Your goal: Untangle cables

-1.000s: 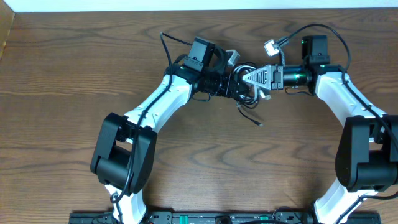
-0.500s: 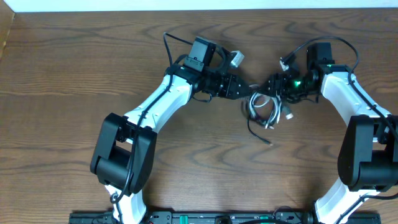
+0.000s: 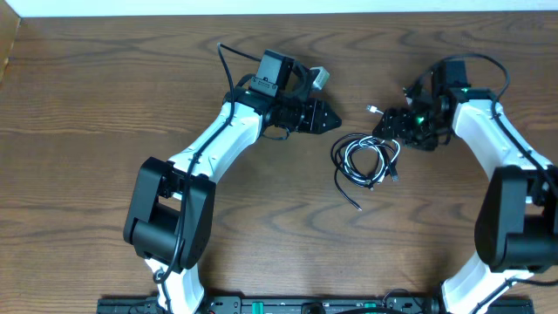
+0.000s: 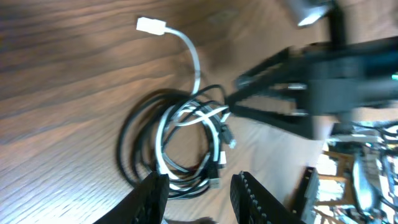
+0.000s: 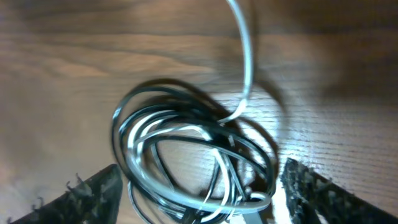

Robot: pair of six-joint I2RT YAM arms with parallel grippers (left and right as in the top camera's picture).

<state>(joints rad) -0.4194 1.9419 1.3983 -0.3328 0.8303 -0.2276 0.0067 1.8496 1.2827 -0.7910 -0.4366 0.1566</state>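
The black and white cables [image 3: 366,160] lie in one mixed-up ring on the table [image 3: 105,105], between both grippers. The left gripper [image 3: 328,116] is open a little and empty. The right gripper [image 3: 392,129] gapes wide, empty too. Best pinch only the white plug [image 3: 372,110] behind and pull slowly.

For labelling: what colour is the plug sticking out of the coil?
White plug; clearest in left wrist view.

cables [image 3: 366,160] on table [image 3: 87,131], between arms
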